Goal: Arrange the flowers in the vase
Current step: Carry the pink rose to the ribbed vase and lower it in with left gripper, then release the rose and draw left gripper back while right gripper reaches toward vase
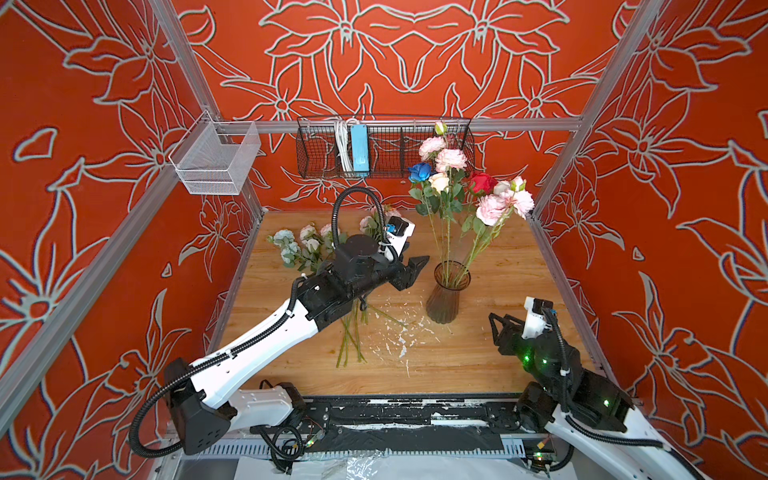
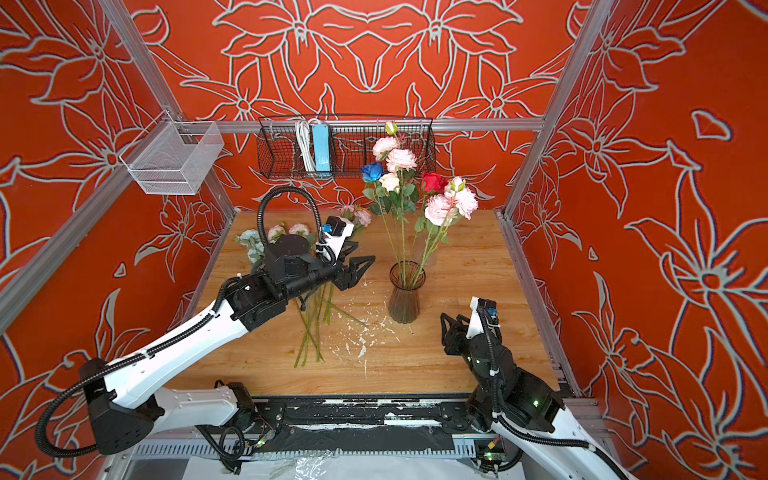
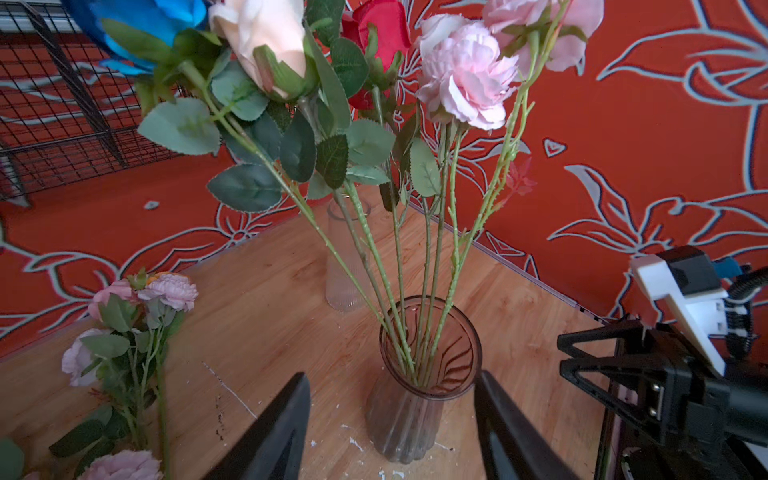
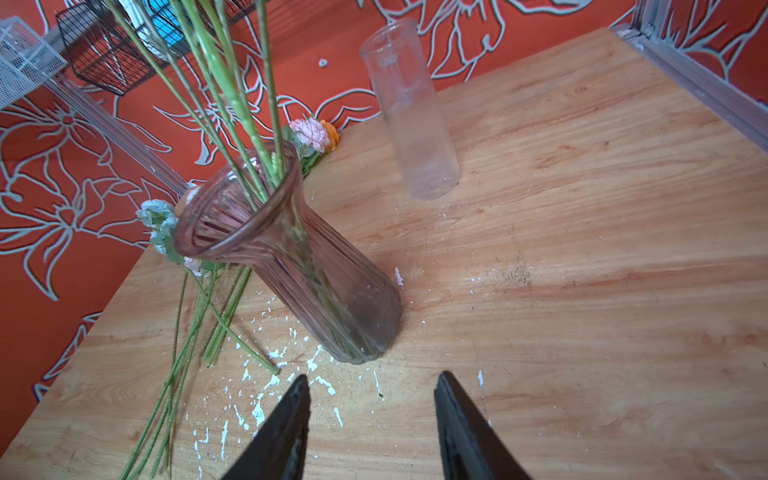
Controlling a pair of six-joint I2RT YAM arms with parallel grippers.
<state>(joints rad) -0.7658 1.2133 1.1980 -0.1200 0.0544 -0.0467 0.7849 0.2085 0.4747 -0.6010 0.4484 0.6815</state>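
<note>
Right hand and left hand both gape, empty (each near the vase).

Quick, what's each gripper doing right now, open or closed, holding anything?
Left gripper: open, holding nothing.
Right gripper: open, holding nothing.

We log smoky ribbed glass vase upright, holding pink, red, blue, cream artificial flowers; loose pink stems lie flat nearby.
</note>
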